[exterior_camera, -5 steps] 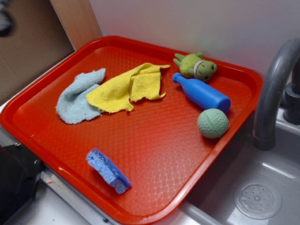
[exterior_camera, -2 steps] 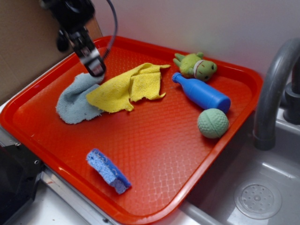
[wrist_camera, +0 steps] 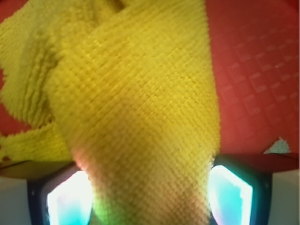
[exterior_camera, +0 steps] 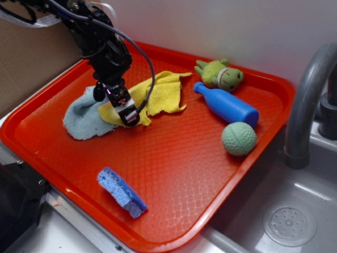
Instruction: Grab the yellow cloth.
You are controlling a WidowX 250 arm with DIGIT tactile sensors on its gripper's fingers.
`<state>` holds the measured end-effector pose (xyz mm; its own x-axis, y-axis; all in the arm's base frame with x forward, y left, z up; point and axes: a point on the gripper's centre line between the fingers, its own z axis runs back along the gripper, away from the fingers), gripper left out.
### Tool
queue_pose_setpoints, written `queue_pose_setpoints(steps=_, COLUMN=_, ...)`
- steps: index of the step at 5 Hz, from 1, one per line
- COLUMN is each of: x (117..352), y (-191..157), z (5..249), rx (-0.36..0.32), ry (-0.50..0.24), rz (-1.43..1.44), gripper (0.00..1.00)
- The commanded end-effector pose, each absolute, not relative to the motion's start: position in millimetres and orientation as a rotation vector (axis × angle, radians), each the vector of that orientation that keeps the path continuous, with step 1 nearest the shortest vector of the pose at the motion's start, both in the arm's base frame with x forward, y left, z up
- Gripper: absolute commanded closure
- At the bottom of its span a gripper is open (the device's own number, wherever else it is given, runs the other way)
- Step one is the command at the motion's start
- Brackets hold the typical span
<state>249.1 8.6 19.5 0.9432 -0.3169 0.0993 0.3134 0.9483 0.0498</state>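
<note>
Exterior view: the gripper [exterior_camera: 125, 112] has moved from the pale blue cloth [exterior_camera: 83, 117] down onto the yellow cloth [exterior_camera: 160, 94], which lies mid-tray overlapping it. The red tray [exterior_camera: 174, 168] sits beside a grey sink [exterior_camera: 295, 221] and faucet [exterior_camera: 308, 100].

Wrist view: the yellow cloth [wrist_camera: 140, 112] fills the gap between both fingers [wrist_camera: 70, 201], spread apart around a fold. Whether they pinch it cannot be told.
</note>
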Motion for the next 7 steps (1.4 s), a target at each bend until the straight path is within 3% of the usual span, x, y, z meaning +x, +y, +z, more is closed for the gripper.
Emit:
queue_pose_setpoints(steps=1, x=253.8, y=1.0, z=36.0, rx=0.006, ry=-0.161, rz=-0.309, gripper=1.00)
queue_pose_setpoints(steps=3, x=252.7, y=4.4, z=42.0, rx=-0.009, ry=-0.128, rz=-0.314, gripper=1.00)
queue_pose_setpoints(steps=5, x=225.3, y=0.8, z=141.1, rx=-0.154, ry=-0.139, rz=-0.147, gripper=1.00)
queue_pose_setpoints(steps=6, x=224.3, y=-3.9, z=190.7, rx=-0.148, ry=-0.034, rz=-0.001, gripper=1.00)
queue_pose_setpoints(steps=7, x=225.3, y=1.2, z=240.2, rx=-0.241, ry=0.004, rz=0.238, gripper=1.00)
